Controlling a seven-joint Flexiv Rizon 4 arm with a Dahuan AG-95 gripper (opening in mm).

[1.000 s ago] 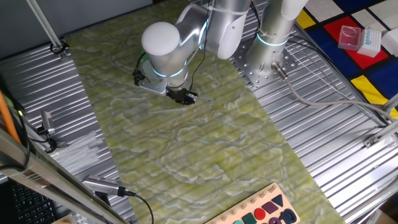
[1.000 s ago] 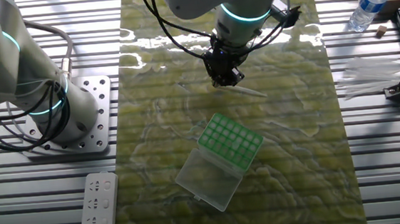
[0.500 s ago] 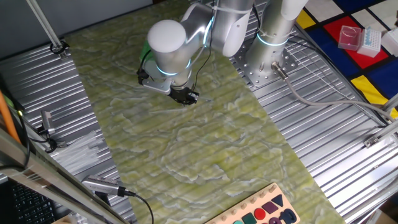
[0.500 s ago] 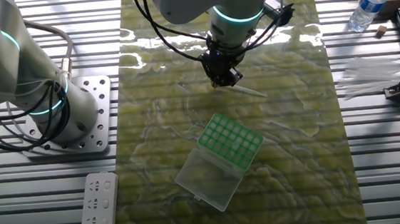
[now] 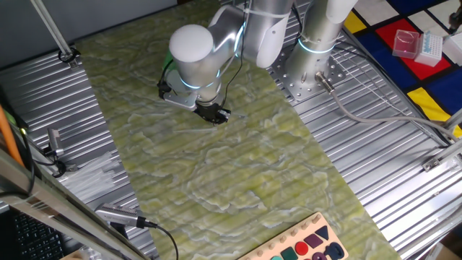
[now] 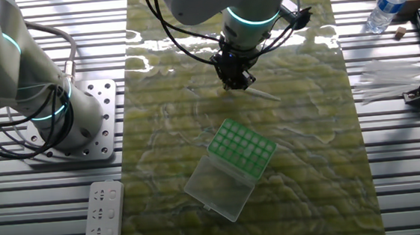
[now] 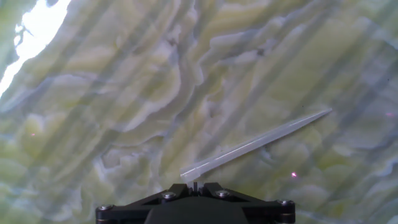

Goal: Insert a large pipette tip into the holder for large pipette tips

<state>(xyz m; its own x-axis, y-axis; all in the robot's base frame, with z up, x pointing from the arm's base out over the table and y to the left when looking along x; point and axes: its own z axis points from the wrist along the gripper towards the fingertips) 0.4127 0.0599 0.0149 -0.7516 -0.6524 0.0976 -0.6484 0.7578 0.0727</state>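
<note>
End effector point(image 6: 236, 83) shifted slightly, low beside large pipette tip point(image 7: 255, 145).

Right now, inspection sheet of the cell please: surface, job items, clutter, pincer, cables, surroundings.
Surface: green marbled mat over ribbed metal table.
Job items: large pipette tip lies flat on the mat; holder with green grid top sits apart, its clear lid open beside it.
Clutter: red box and blue-and-white box on coloured sheet; spare clear tips on the table; water bottle; power strip.
Pincer: pincer low at the tip's wide end; shut.
Cables: black cables loop round the wrist.
Surroundings: second arm base, idle.
</note>
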